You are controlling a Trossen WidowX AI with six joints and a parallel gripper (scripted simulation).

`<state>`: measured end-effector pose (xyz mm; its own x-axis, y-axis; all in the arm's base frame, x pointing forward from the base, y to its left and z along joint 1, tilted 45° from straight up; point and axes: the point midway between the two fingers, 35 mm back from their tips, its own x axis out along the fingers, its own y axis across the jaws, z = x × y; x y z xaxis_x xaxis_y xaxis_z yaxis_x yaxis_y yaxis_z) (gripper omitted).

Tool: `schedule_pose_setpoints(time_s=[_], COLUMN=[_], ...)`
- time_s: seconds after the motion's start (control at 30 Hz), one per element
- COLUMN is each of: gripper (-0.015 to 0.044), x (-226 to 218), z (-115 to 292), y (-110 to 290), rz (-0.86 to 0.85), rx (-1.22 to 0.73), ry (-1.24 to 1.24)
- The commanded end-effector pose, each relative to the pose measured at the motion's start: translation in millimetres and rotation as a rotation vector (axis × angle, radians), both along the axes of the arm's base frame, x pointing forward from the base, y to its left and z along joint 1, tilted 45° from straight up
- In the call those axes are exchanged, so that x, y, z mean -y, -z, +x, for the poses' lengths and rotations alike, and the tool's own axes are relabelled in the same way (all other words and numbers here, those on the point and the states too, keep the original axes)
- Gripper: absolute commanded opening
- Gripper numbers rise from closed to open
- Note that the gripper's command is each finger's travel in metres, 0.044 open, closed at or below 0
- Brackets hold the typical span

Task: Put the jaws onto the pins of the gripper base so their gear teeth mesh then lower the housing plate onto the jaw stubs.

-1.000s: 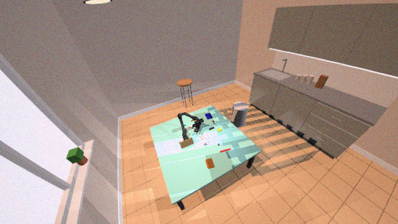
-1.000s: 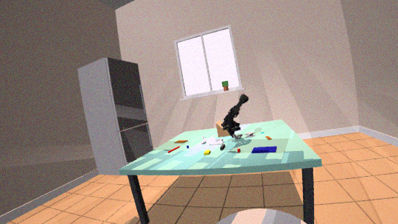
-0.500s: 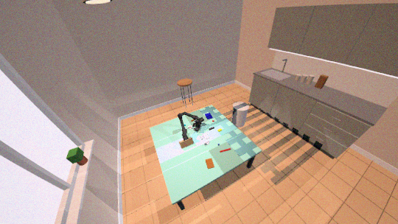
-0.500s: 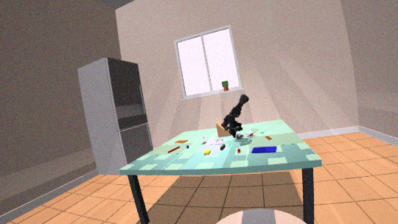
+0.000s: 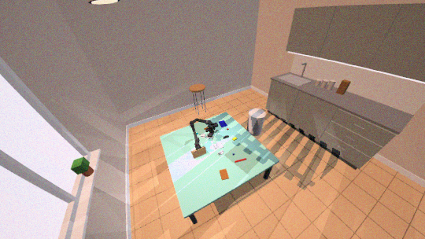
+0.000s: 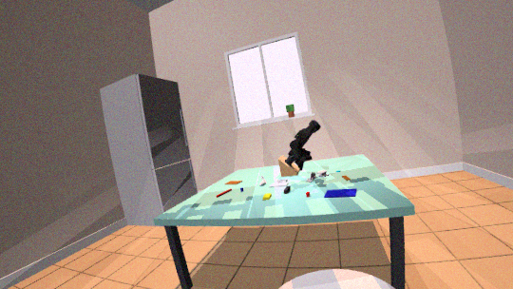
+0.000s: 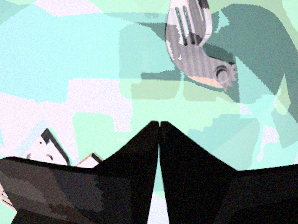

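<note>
The gripper (image 5: 211,129) (image 7: 158,128) is closed, its fingertips together and holding nothing. A pale jaw with gear teeth (image 7: 192,55) lies beyond the fingertips, apart from them.

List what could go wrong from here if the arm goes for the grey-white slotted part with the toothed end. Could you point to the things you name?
The black pincer (image 5: 211,133) (image 6: 301,166) (image 7: 158,128) is shut with its tips together, so coming down without opening would probably push the grey-white slotted part with the toothed end (image 7: 187,60) instead of gripping it.

The white angular piece with a dark edge (image 7: 44,152) is partly hidden by the pincer, so a sideways sweep or wide opening might knock it.
</note>
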<state>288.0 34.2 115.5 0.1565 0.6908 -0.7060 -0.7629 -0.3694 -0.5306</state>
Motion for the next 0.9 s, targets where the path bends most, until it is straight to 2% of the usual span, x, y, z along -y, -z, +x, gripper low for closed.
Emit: schedule_pose_setpoints(time_s=[0.0,0.5,0.87], gripper=[0.0052,0.044,0.044], x=[-2.4,-2.4,-2.4], z=[-0.2,-0.2,-0.2], y=[2.1,2.1,2.1], rz=[0.001,0.001,0.001], rx=[-0.006,-0.006,-0.006], ry=[-0.003,-0.003,-0.003])
